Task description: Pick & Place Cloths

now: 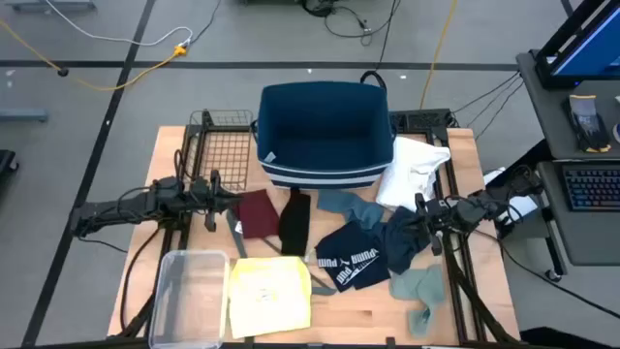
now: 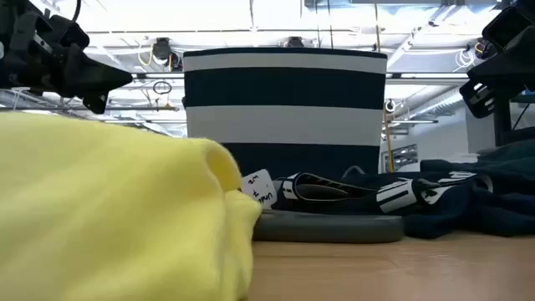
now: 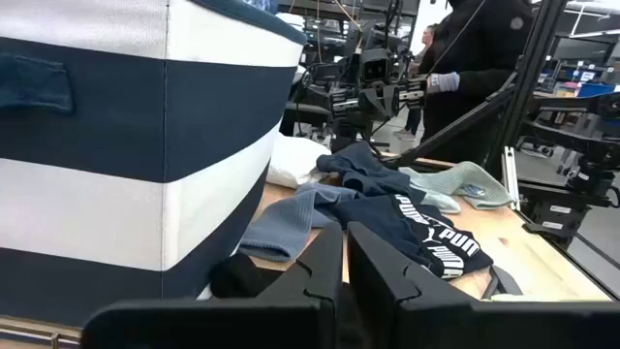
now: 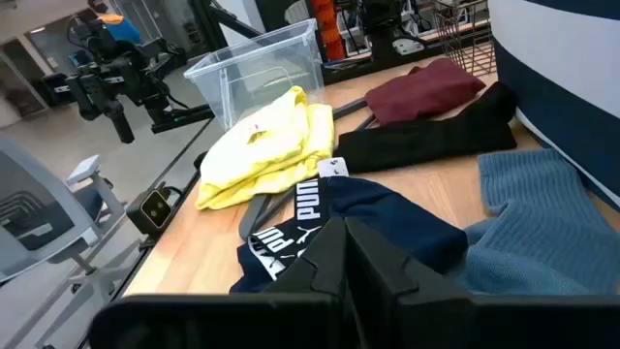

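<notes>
From above, the wooden counter (image 1: 465, 155) carries a rectangular navy bin (image 1: 325, 131) at the back and a scatter of soft cloths in front: a crumpled white shirt (image 1: 412, 170), a maroon piece (image 1: 258, 213), a black piece (image 1: 294, 221), navy white-lettered fabric (image 1: 351, 262), a ribbed grey-blue piece (image 1: 349, 206) and a folded yellow T-shirt (image 1: 269, 294) beside a clear plastic tub (image 1: 186, 291). The left tool (image 1: 211, 192) hangs over the counter's left side with its fingers pressed together on nothing, and the right tool (image 1: 426, 221) hangs likewise shut and empty above the navy fabric. The low view shows the bin's white band and the thin grey hanger (image 2: 330, 226) lying flat under the lettered fabric, while the left wrist view alone shows a person in dark clothes (image 3: 484, 68) beyond the counter.
</notes>
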